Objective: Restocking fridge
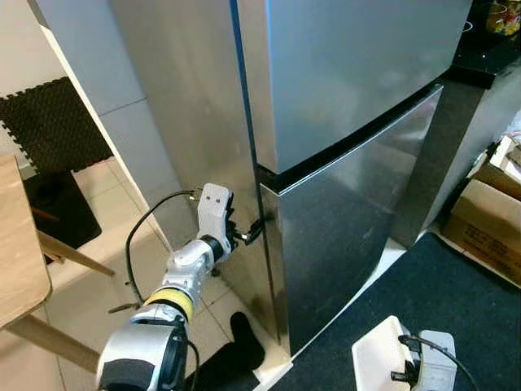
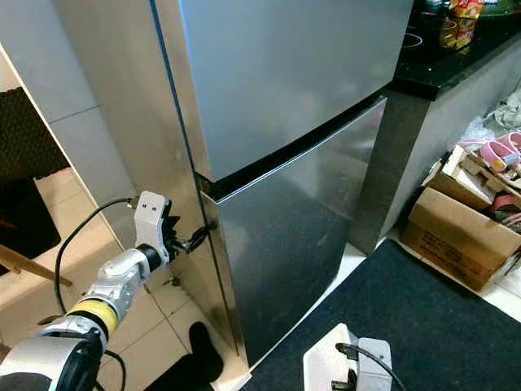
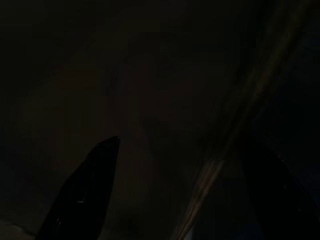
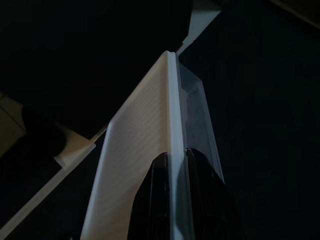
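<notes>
1. Pale floor tiles (image 1: 89, 204) and a dark mat (image 1: 456, 301) are lying under us as we are standing before the fridge (image 1: 350, 122), both of its doors closed, with a black counter (image 2: 456, 57) just beside it.
2. We are reaching the left gripper (image 1: 254, 230) to the hinge-free edge of the lower door (image 1: 342, 236), at the dark seam below the upper door (image 1: 358, 65). Its jaws are spread apart, and their tips appear to be touching the door edge, though we cannot tell whether they are hooked behind it.
3. We are carrying a white container (image 4: 150, 150) in the right gripper (image 4: 172, 200), low at our right side; its jaws are clenched on the container's thin rim. This is the thing to be stocked, and it is hanging well apart from the fridge, above the mat.
4. We are judging that the door-opening step is in hand and the stocking itself is not yet begun.
5. Next, we are likely needing a firm catch on the door edge and a pull outward along the door's swing, keeping the container level and clear of the opening door.
6. A cardboard box (image 2: 456, 228) is sitting beyond the mat, a wooden desk (image 1: 16, 244) at our left.
</notes>
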You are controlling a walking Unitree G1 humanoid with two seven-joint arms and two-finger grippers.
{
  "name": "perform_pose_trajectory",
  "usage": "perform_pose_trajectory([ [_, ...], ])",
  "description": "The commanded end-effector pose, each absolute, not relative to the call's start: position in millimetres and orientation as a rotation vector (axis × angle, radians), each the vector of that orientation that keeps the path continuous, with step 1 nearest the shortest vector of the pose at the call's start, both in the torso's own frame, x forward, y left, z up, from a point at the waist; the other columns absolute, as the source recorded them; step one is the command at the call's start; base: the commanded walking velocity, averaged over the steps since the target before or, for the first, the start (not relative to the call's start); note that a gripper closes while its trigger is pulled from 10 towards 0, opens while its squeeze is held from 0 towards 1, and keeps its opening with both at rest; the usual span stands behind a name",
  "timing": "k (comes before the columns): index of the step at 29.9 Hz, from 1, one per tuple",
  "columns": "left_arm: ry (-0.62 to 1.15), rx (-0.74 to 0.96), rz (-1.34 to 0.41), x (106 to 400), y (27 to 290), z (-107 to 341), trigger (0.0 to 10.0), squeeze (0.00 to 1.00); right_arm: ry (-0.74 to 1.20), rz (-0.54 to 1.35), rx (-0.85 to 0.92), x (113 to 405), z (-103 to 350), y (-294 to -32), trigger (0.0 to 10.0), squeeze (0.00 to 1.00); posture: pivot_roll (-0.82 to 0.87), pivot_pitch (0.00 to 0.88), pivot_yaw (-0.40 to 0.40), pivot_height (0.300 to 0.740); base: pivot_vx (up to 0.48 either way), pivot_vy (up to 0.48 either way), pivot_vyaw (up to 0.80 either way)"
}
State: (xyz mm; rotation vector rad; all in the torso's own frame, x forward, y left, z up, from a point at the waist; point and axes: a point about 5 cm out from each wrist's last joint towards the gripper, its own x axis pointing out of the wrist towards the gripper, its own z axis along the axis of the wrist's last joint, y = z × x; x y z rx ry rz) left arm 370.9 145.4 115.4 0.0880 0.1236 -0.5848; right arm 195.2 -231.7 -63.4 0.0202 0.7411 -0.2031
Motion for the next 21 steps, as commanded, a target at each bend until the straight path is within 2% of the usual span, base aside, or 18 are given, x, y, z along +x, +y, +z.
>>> perform_pose_trajectory([
  [1,0.205,0.197,-0.684,363,155,104,10.0,0.62,0.717,-0.210,0.028,195,-63,-231,10.0,0.00,-0.11,0.083,0.093,0.740,0.000,0.000,0.00],
  [2,0.205,0.197,-0.684,363,155,104,10.0,0.62,0.717,-0.210,0.028,195,-63,-231,10.0,0.00,-0.11,0.083,0.093,0.740,0.000,0.000,0.00],
  [3,0.222,0.211,-0.698,361,160,102,10.0,0.51,0.718,-0.210,0.027,195,-63,-231,10.0,0.00,-0.12,0.083,0.093,0.740,0.000,0.000,0.00],
  [4,0.229,0.217,-0.699,361,164,102,10.0,0.51,0.718,-0.209,0.026,195,-62,-231,10.0,0.00,-0.12,0.083,0.093,0.740,0.000,0.000,0.00],
  [5,0.238,0.206,-0.701,360,168,103,10.0,0.58,0.718,-0.208,0.026,195,-62,-231,10.0,0.00,-0.12,0.080,0.092,0.740,0.000,0.000,0.00],
  [6,0.243,0.198,-0.703,360,171,103,10.0,0.58,0.718,-0.207,0.025,196,-62,-231,10.0,0.00,-0.12,0.080,0.092,0.740,0.000,0.000,0.00],
  [7,0.244,0.179,-0.713,359,173,104,10.0,0.74,0.717,-0.206,0.025,196,-62,-231,10.0,0.00,-0.12,0.077,0.091,0.740,0.000,0.000,0.00],
  [8,0.243,0.158,-0.731,359,173,104,10.0,1.00,0.717,-0.206,0.024,196,-62,-231,10.0,0.00,-0.12,0.075,0.089,0.740,0.000,0.000,0.00],
  [11,0.233,0.140,-0.762,358,169,104,10.0,1.00,0.716,-0.204,0.023,196,-62,-231,10.0,0.00,-0.12,0.072,0.087,0.740,0.000,0.000,0.00],
  [13,0.204,0.127,-0.798,357,157,104,10.0,0.99,0.716,-0.201,0.020,197,-61,-231,10.0,0.00,-0.11,0.069,0.084,0.740,0.000,0.000,0.00],
  [17,0.177,0.063,-0.778,358,147,104,10.0,0.97,0.714,-0.198,0.018,198,-61,-231,10.0,0.00,-0.11,0.069,0.084,0.740,0.000,0.000,0.00],
  [20,0.172,-0.004,-0.830,356,130,101,10.0,0.85,0.712,-0.197,0.016,199,-60,-231,10.0,0.00,-0.12,0.069,0.084,0.740,0.000,0.000,0.00],
  [21,0.169,-0.018,-0.840,355,126,101,10.0,0.85,0.712,-0.197,0.016,199,-60,-231,10.0,0.00,-0.12,0.069,0.084,0.740,0.000,0.000,0.00],
])
